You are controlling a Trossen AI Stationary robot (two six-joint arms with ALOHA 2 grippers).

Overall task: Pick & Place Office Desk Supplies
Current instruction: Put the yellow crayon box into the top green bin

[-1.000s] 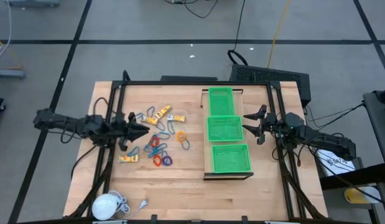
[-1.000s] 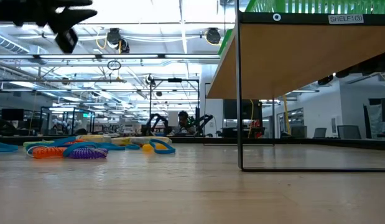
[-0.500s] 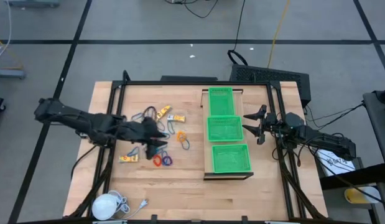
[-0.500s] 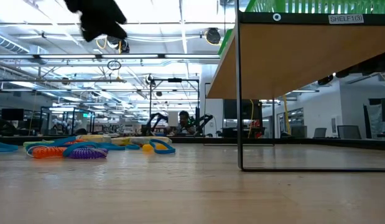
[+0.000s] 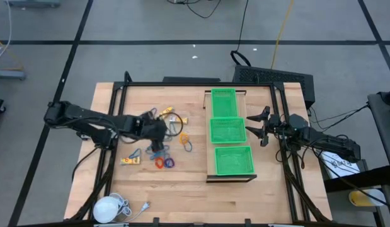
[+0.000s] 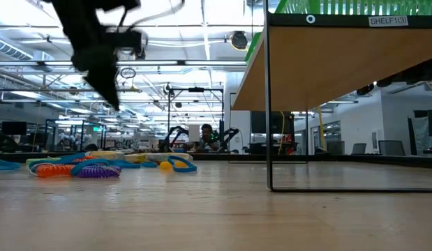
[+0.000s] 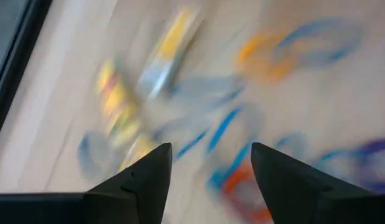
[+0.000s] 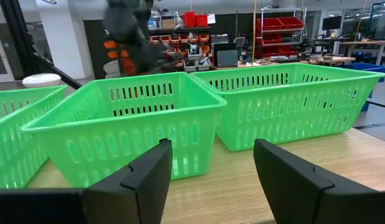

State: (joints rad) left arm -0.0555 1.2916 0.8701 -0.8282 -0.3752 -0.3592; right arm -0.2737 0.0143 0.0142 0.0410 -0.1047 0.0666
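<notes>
High view, yellow packet point(image 5: 130, 161) lying flat, long axis left-right

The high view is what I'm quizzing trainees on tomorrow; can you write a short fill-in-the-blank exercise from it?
1. The left gripper hovers over the scattered office desk supplies with its fingers ____.
2. The shelf holds ____ green baskets in a row.
3. The right gripper waits, open, beside the ____ basket of the row.
4. The white round object with a cord lies near the table's ____ front corner.

Missing words: open; three; middle; left
</notes>
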